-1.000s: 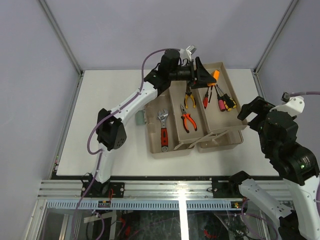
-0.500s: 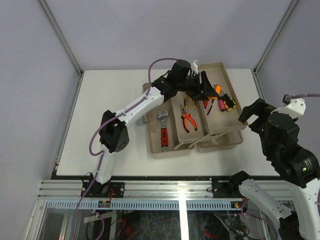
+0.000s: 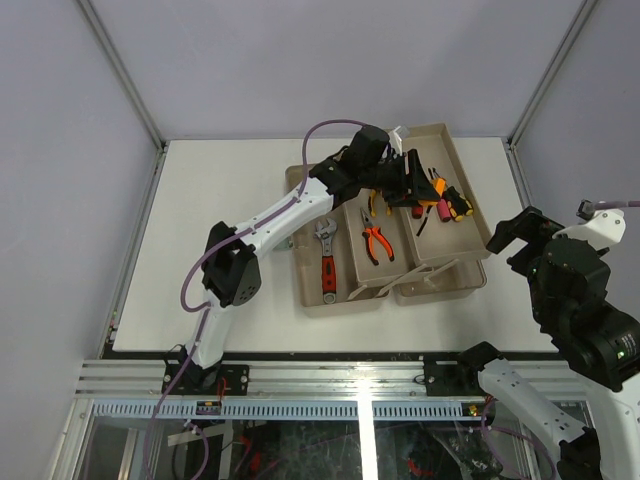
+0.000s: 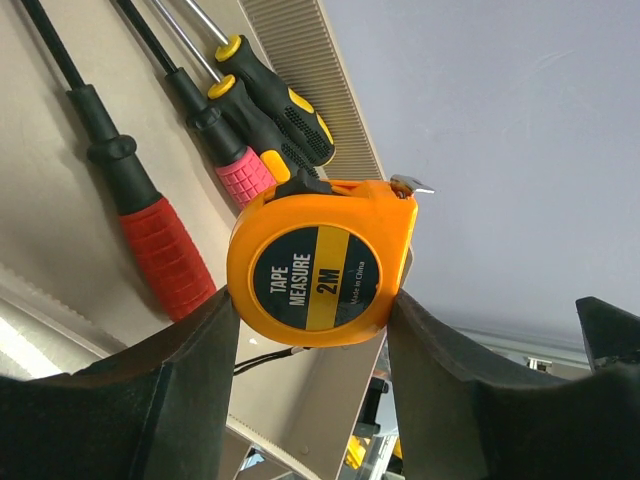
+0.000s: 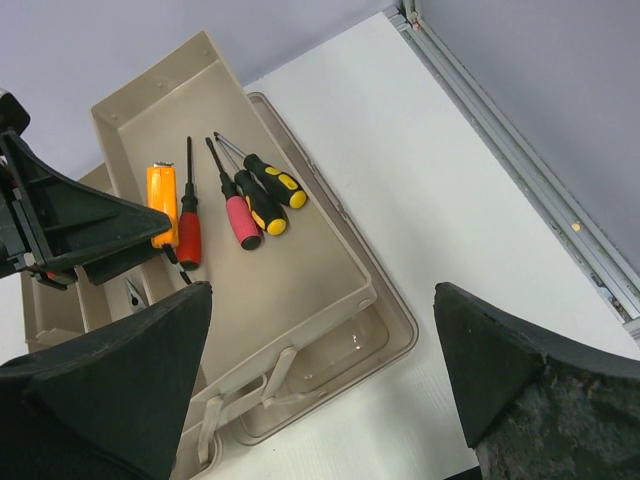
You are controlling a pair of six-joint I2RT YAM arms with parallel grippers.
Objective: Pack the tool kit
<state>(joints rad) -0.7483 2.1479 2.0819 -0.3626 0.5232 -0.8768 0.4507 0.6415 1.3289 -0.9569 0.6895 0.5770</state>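
Observation:
The beige toolbox [image 3: 470, 275] lies open on the white table with its trays spread out. My left gripper [image 3: 413, 180] is shut on the orange tape measure [image 4: 320, 265] and holds it just above the right tray [image 5: 300, 290], beside several screwdrivers [image 5: 240, 210]. The tape measure also shows in the right wrist view [image 5: 162, 200]. Two pairs of pliers [image 3: 375, 243] lie in the middle tray. A red-handled wrench [image 3: 326, 262] lies in the left tray. My right gripper [image 5: 325, 390] is open and empty, off the toolbox's right side.
The table's right edge and a metal rail [image 5: 520, 160] run close to the toolbox. Grey walls enclose the table on the far side and both flanks. Bare white table [image 3: 210, 230] lies left of the toolbox.
My left gripper has carried the tape measure nearer, from the toolbox's far edge to over the right tray. My right arm has drawn back slightly to the right.

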